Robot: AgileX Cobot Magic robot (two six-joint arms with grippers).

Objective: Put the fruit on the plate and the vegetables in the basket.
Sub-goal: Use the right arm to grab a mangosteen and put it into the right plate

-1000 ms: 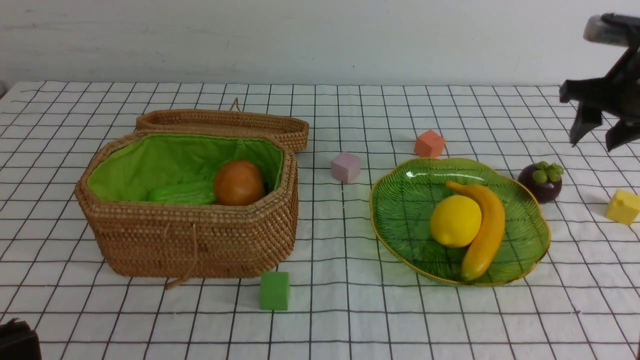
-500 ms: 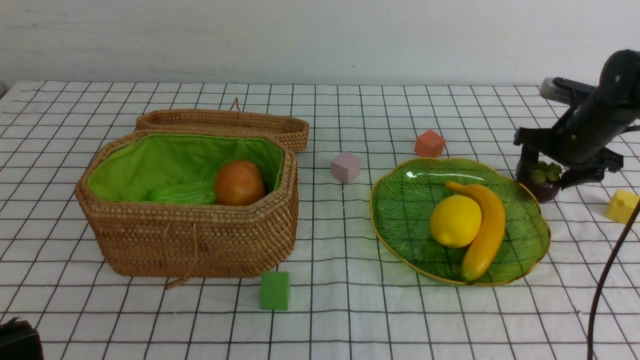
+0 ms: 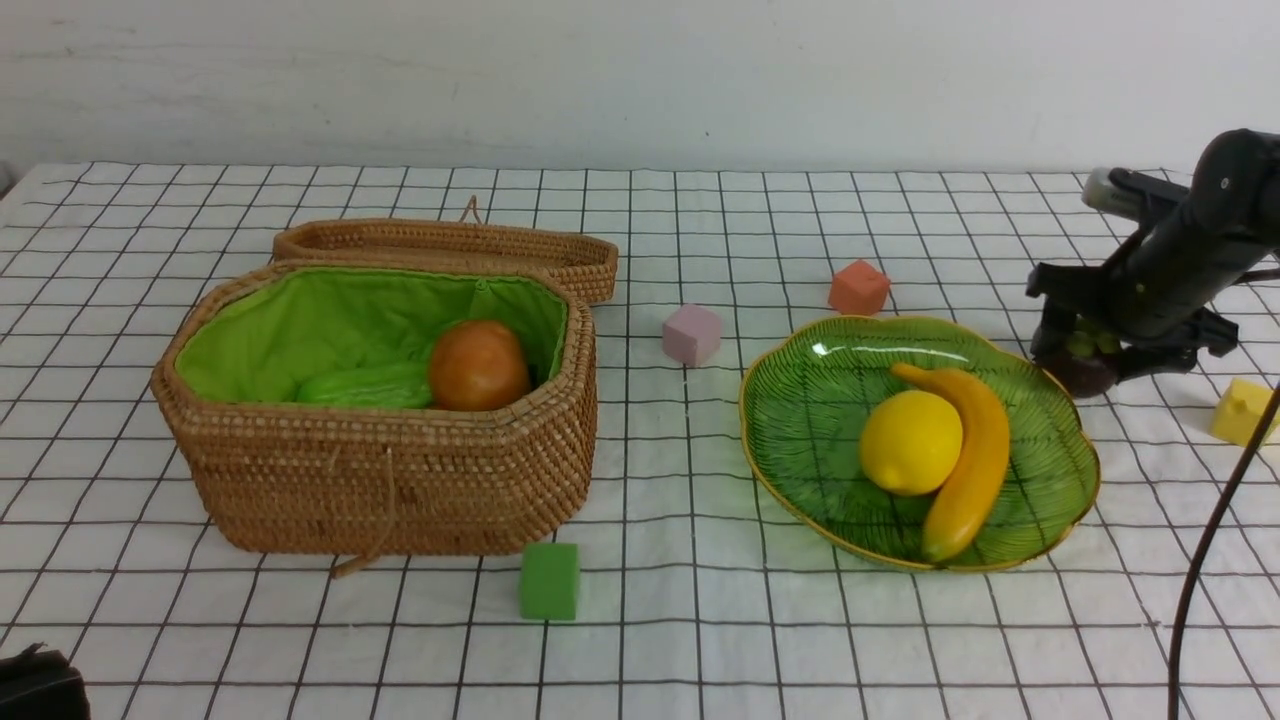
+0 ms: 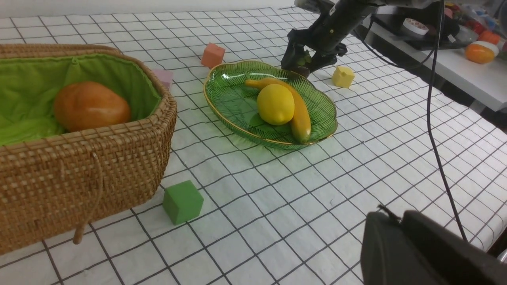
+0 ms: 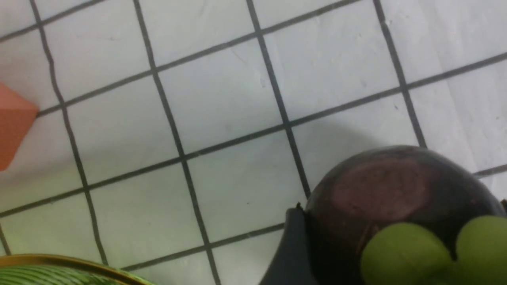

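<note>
Here the right gripper (image 3: 1095,352) is lowered over the mangosteen (image 3: 1085,372), which rests on the desk (image 3: 700,620) at about 2 o'clock from the plate (image 3: 800,420), its jaws spread wide on either side of the fruit, whether gripping cannot be told. The lemon (image 3: 911,442) and banana (image 3: 968,470) lie touching on the plate, while the potato (image 3: 479,365) and cucumber (image 3: 365,386) sit in the basket (image 3: 390,480). The left gripper (image 4: 420,253), at 7 o'clock, has its jaws closed and empty.

fruit: 3, lemon (image 3: 910,442), banana (image 3: 962,462), mangosteen (image 3: 1083,362) | vegetables visible: 2, potato (image 3: 478,365), cucumber (image 3: 365,387) | foam cubes (image 3: 548,581): 4 | plate (image 3: 800,400): 1 | basket (image 3: 390,470): 1
</note>
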